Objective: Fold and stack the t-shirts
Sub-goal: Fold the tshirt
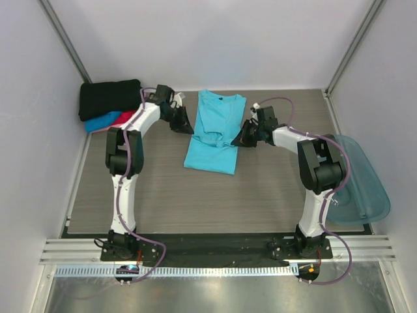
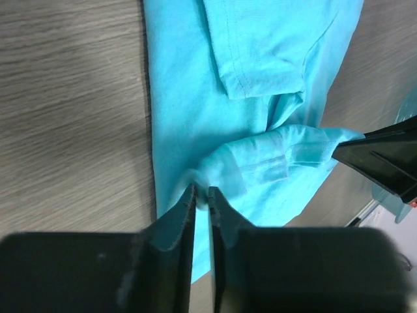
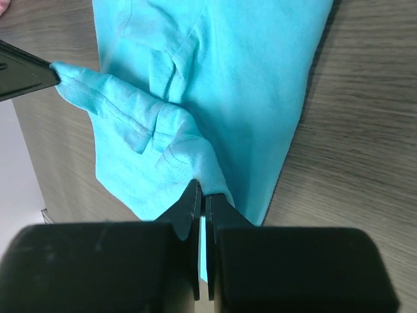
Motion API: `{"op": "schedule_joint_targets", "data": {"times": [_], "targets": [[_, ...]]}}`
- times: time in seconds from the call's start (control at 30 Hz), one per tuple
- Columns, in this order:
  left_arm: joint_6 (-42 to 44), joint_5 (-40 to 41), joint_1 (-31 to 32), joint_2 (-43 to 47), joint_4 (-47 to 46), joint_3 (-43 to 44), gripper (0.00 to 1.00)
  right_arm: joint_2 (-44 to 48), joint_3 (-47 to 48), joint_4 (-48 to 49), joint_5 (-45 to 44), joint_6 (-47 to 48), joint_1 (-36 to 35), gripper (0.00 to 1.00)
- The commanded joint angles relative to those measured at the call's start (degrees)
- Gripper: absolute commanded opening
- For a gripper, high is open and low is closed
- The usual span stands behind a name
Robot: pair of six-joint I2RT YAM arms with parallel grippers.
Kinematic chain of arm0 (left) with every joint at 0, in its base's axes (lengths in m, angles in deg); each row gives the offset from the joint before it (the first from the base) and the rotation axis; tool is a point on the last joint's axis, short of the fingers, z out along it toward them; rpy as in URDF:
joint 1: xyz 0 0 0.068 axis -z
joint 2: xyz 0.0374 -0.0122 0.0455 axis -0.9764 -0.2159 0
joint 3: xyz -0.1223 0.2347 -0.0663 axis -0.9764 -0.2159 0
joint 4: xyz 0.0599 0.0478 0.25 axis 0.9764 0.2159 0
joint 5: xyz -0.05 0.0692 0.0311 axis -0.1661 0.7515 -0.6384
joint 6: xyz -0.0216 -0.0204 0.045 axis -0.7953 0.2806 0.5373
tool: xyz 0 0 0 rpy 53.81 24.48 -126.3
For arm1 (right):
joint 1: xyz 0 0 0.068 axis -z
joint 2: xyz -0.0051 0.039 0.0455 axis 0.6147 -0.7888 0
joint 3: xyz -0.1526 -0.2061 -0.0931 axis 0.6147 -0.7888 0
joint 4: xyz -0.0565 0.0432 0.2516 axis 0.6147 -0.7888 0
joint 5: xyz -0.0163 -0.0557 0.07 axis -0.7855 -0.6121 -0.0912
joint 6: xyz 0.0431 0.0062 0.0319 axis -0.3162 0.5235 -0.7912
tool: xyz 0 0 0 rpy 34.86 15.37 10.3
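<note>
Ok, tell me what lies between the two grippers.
The turquoise t-shirt: a raised fold of it spans from the left gripper to the right gripper, both pinching it. The top view shows it.

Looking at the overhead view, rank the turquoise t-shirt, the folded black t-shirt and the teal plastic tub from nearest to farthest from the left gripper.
1. turquoise t-shirt: table centre, pinched by the left gripper.
2. black t-shirt: far-left corner, top of the stack.
3. teal tub: right edge, past the right arm.
</note>
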Motion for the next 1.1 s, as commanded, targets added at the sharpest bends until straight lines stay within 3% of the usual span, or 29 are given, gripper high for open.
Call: {"op": "schedule_joint_targets", "data": {"times": [0.0, 0.03, 0.07, 0.1, 0.13, 0.17, 0.23, 0.3, 0.4, 0.6, 0.73, 1.07], "targets": [[1.60, 2.38, 0.80, -0.25, -1.42, 2.29, 0.16, 0.12, 2.02, 2.92, -2.48, 2.73, 0.22, 0.08], [1.95, 4.12, 0.98, -0.16, -0.99, 2.38, 0.24, 0.38, 1.93, 2.92, -3.10, 2.99, 0.30, 0.15], [2.39, 5.10, 1.07, 0.27, -0.46, 2.29, 0.29, 0.82, 1.84, 2.92, -3.97, 3.26, 0.39, 0.32], [3.18, 6.32, 0.98, 1.50, 0.16, 2.12, 0.35, 1.43, 1.92, 2.75, -4.24, 3.61, 0.65, 0.38], [3.71, 9.64, 0.89, 2.73, 2.08, 1.77, 0.49, 3.53, 1.75, 2.14, -4.25, 3.70, 1.44, 0.47], [4.49, 11.15, 0.89, 3.96, 2.97, 1.24, 0.53, 4.77, 1.66, 1.78, -3.72, 4.05, 1.71, 0.56], [4.68, 13.71, 0.37, 9.05, 4.98, -2.26, 0.68, 8.88, 1.05, -0.67, -2.93, 5.02, 2.67, 0.59], [4.15, 11.88, -0.25, 12.39, 5.52, -6.12, 0.71, 11.53, -0.35, -2.69, -0.22, 5.28, 3.82, 0.60], [3.62, 7.76, -0.87, 16.36, 6.66, -13.69, 0.72, 14.53, -6.23, -5.25, 5.05, 2.04, 4.08, 0.60], [1.52, -1.91, -0.87, 17.06, 6.76, -26.17, 0.59, 14.98, -24.07, 1.77, 12.28, -12.20, 4.00, 0.60], [-0.94, -4.47, -0.87, 16.71, 4.91, -30.31, 0.49, 13.66, -26.37, 3.79, 13.42, -14.05, 3.47, 0.59], [-3.67, -5.01, -0.78, 14.52, 2.01, -32.86, 0.47, 8.74, -24.53, 9.34, 12.45, -18.01, 0.75, 0.57]]}}
